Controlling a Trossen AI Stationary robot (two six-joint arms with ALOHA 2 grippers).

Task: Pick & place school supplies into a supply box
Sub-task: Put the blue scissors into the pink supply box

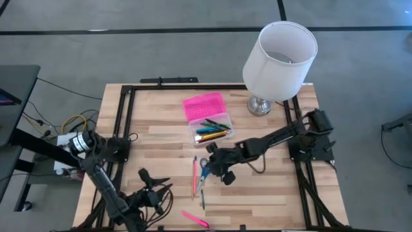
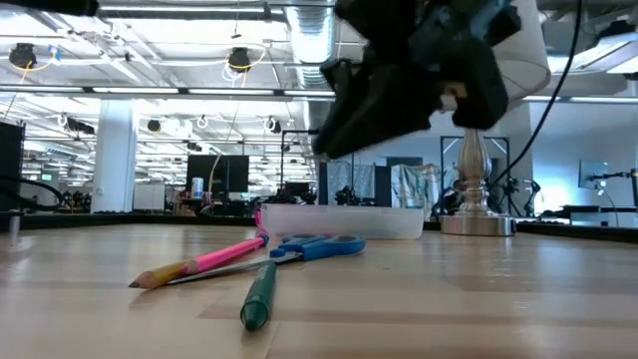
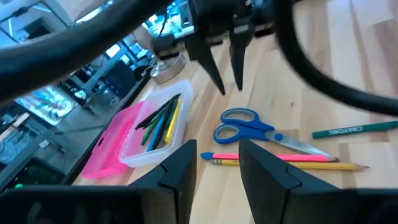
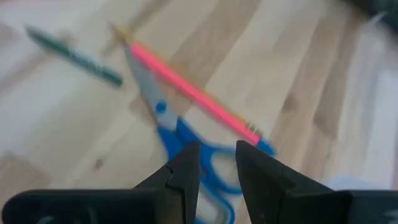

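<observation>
The supply box (image 1: 196,132) lies open, its clear tray holding several pens and its pink lid (image 1: 204,104) folded back toward the far edge. The box also shows in the left wrist view (image 3: 134,155). Nearer lie blue-handled scissors (image 1: 203,169), a pink pencil (image 1: 194,175) and a green pen (image 1: 201,192), all flat on the table. Another pink pen (image 1: 195,220) lies at the near edge. My right gripper (image 1: 210,149) hovers open above the scissors' handles (image 4: 180,140), fingers pointing down (image 3: 229,89). My left gripper (image 1: 147,175) waits open to the left of these things (image 3: 216,146).
A white lampshade (image 1: 280,58) on a silver base (image 1: 259,105) stands at the far right corner, beside the box. Black frame rails (image 1: 125,116) run along the table's edges. Bare wood lies between the left gripper and the pencils.
</observation>
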